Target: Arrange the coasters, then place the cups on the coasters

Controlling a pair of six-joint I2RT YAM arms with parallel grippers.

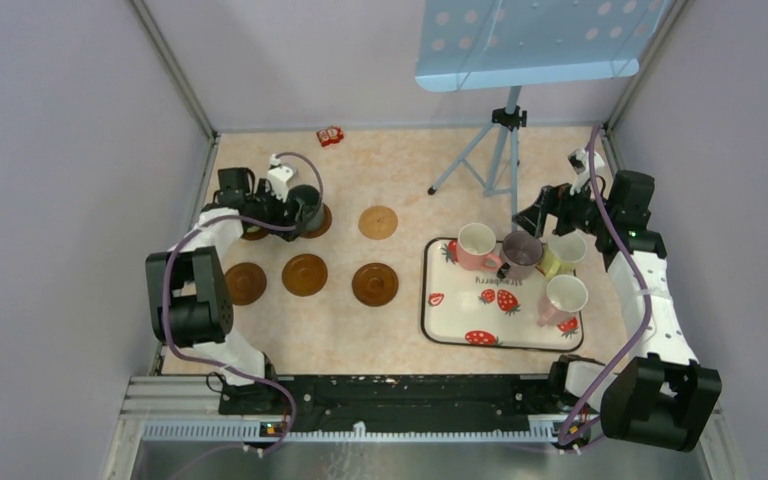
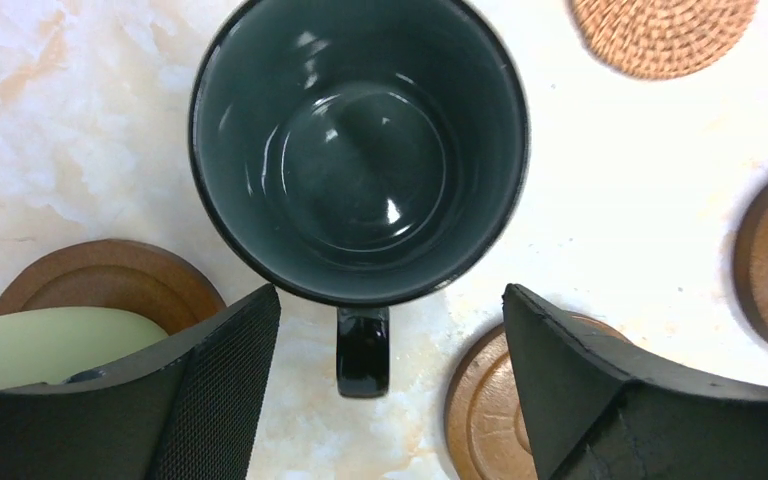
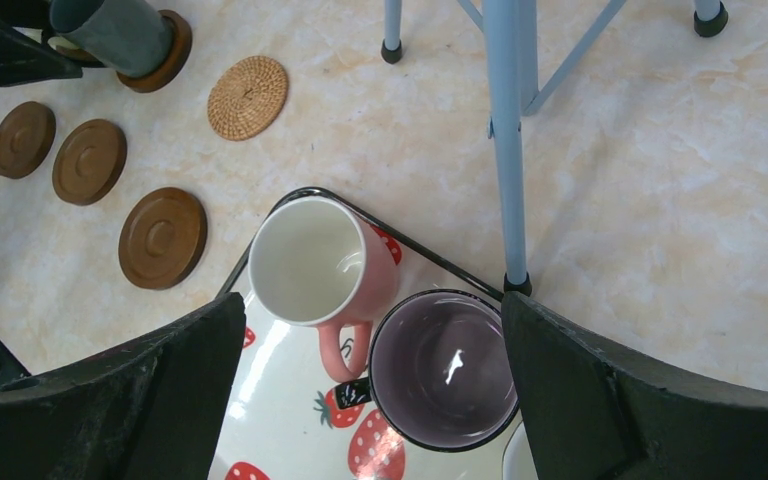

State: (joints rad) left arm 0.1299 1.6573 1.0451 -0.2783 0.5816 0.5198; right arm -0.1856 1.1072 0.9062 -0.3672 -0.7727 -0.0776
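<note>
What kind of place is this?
Probably a robot test booth, not a kitchen: a left arm and right arm bolted to a metal rail, plain walls boxing in the table, and a tripod standing on it.

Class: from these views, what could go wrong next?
1. The dark green glazed mug has its handle inside the open left pincer; a careless retreat could snag it and drag the mug off its round brown wooden coaster.
2. The pink ceramic mug and mauve mug crowd together under the open right pincer; closing on one might knock the other.
</note>
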